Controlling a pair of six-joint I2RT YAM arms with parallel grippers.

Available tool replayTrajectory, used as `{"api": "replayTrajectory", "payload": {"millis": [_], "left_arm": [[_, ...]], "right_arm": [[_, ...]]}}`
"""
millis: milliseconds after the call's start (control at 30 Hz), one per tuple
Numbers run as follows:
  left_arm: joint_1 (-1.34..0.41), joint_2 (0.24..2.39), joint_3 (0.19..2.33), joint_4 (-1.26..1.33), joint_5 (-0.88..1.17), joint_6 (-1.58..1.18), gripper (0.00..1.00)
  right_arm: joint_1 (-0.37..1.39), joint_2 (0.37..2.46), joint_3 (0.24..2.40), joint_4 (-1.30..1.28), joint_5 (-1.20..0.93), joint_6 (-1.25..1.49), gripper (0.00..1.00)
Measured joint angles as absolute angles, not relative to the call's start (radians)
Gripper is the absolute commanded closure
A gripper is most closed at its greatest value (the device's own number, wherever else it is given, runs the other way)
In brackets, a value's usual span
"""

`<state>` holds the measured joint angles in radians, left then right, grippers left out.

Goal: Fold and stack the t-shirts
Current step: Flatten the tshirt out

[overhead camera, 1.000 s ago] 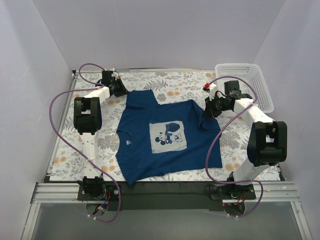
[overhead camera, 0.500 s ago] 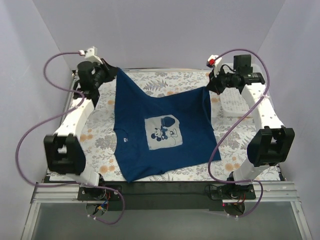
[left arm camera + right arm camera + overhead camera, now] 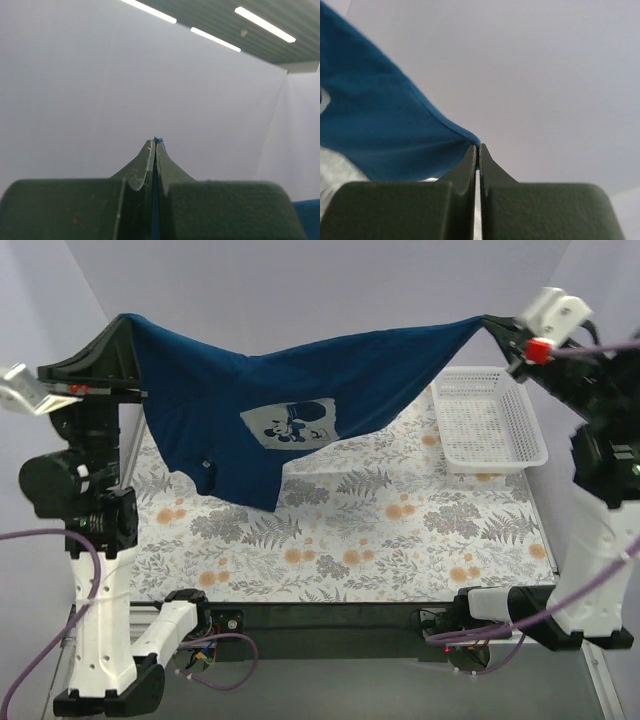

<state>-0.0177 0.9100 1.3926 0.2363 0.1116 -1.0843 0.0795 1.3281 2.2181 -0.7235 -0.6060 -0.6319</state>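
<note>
While the navy t-shirt [image 3: 330, 370] is held up in the air over the table [image 3: 400, 530], it is stretched wide between the two grippers, one end being gripped by each. The left gripper [image 3: 120, 328] is raised high at the left of the top view, and its fingers [image 3: 142, 167] are seen in the left wrist view pressed together, with only a thin blue sliver of cloth showing between their tips. The right gripper [image 3: 492, 326] is raised to a like height at the right, and in the right wrist view its fingers [image 3: 467, 165] are likewise squeezed tight on a corner of the fabric, which spreads away to the left. Between the two holds the shirt sags in the middle, and more of it hangs down on the left side. The pale mouse print [image 3: 290, 425] is turned toward the top camera and is tilted. Whether the lowest hem touches the table cannot be told. A white basket [image 3: 492, 420] is set at the table's far right, apart from the shirt.
</note>
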Motion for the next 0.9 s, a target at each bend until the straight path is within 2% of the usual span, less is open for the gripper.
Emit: {"api": "replayTrajectory", "payload": {"millis": [233,400,667,900], "left_arm": [[-0.019,0.812,1.531,0.237,0.037,-1.077,1.0],[-0.034,0.794,1.594,0.256,-0.01,-1.052,1.0],[-0.069,0.861,1.487,0.282,-0.075,-0.981,1.0],[-0.07,1.062,1.162,0.342,-0.098,-0.959,1.0]], "right_arm": [[0.069,1.215,2.498,-0.654,-0.577,-0.552,0.99],[0.06,1.192,2.507,-0.633,-0.571,-0.546,0.99],[0.059,1.23,2.202,-0.626,-0.547,-0.568,0.99],[0.058,1.335,1.747,-0.529,-0.621,-0.58,0.99]]}}
